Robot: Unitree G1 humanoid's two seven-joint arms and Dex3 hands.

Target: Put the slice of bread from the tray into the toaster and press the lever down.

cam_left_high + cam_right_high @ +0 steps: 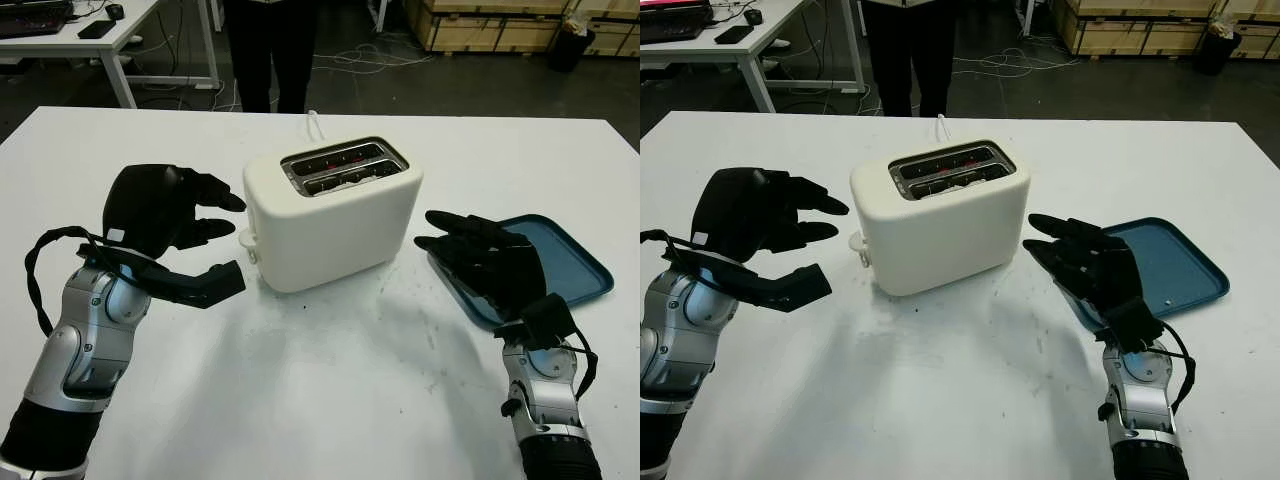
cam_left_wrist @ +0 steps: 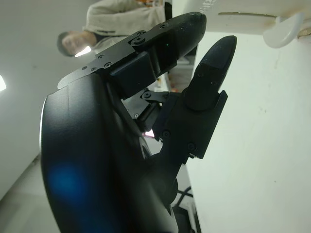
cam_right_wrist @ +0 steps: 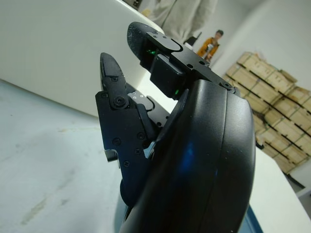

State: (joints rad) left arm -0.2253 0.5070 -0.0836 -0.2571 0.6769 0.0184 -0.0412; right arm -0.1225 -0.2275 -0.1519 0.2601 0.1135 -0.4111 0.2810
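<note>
Toaster: cream plastic two-slot toaster [image 1: 335,215], worktop centre; bread not discernible in slots.
Lever: white knob [image 1: 247,241], toaster's left end.
Tray: blue plastic tray [image 1: 560,262], right.
Left hand [image 1: 165,215]: open, beside lever.
Right hand [image 1: 490,265]: open, over tray edge.

Head cams are looking down at the same toaster [image 1: 330,210] & table [image 1: 330,400]. Wrist cams are sitting v. close behind each hand, facing the toaster's sides.
</note>
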